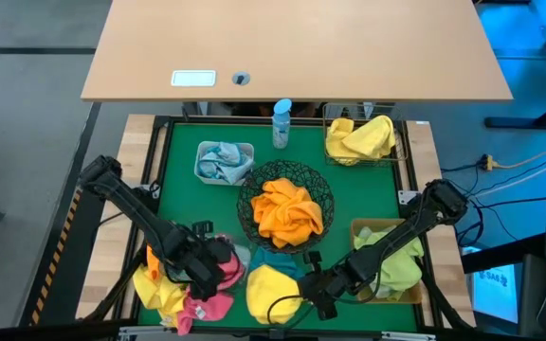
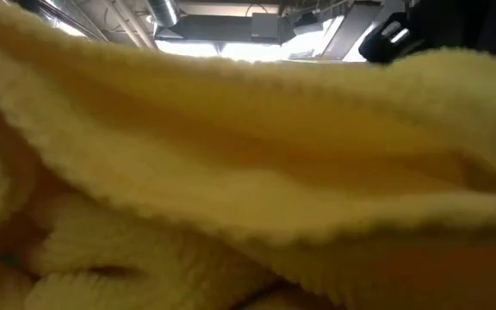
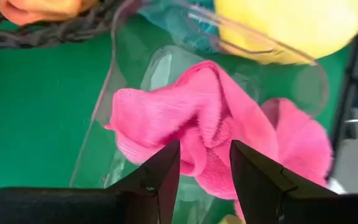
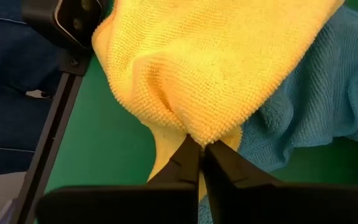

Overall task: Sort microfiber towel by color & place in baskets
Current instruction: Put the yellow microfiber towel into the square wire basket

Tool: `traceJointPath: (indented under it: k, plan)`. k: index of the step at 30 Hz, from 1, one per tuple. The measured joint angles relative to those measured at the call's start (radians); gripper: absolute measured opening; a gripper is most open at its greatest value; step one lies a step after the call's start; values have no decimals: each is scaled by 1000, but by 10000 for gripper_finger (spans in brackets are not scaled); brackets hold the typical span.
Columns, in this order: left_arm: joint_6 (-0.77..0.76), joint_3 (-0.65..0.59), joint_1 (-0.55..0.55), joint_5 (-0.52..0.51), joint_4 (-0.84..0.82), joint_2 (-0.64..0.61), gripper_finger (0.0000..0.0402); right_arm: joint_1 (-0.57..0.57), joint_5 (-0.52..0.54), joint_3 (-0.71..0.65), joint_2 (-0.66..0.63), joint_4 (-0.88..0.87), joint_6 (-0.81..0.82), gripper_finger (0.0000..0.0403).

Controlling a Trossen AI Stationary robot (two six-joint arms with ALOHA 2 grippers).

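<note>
High view: right gripper (image 1: pixel 306 292) sits low at the near edge of the green mat (image 1: pixel 183 194), on a bright yellow microfiber towel (image 1: pixel 271 289) lying beside a teal towel (image 1: pixel 275 260). Left gripper (image 1: pixel 205 275) is over a pink microfiber towel (image 1: pixel 207 305) in the clear plastic tray (image 1: pixel 238 254). Round black wire-mesh bowl (image 1: pixel 317 188) holds an orange towel (image 1: pixel 287 211); square wire basket (image 1: pixel 330 114) holds yellow cloth; tan rectangular bin (image 1: pixel 360 229) holds pale yellow-green cloth; white rectangular tub (image 1: pixel 247 147) holds pale blue cloth.

Low view: filled by yellow pile fabric close to the lens; nothing else useful.

Left wrist view: fingers (image 3: pixel 161 174) parted above the pink towel, not gripping it.

Right wrist view: fingers (image 4: pixel 185 158) pinched tight on a small fold of the yellow towel, teal towel touching alongside.

Risk: the pinch takes only a thin ridge of pile, so it may slip free on lifting. The teal towel could drag along where the two cloths touch. The left arm is close; crossing paths could snag.
</note>
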Motion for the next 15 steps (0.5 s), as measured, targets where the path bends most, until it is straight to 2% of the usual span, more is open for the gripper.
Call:
traceJointPath:
  k: [8,15]
  plan:
    - [-4,0,0,-35,3,-148,134,0,-1,89,0,-131,-31,7]
    - [-4,0,-10,-107,3,-170,134,0,-1,271,0,-355,-101,6]
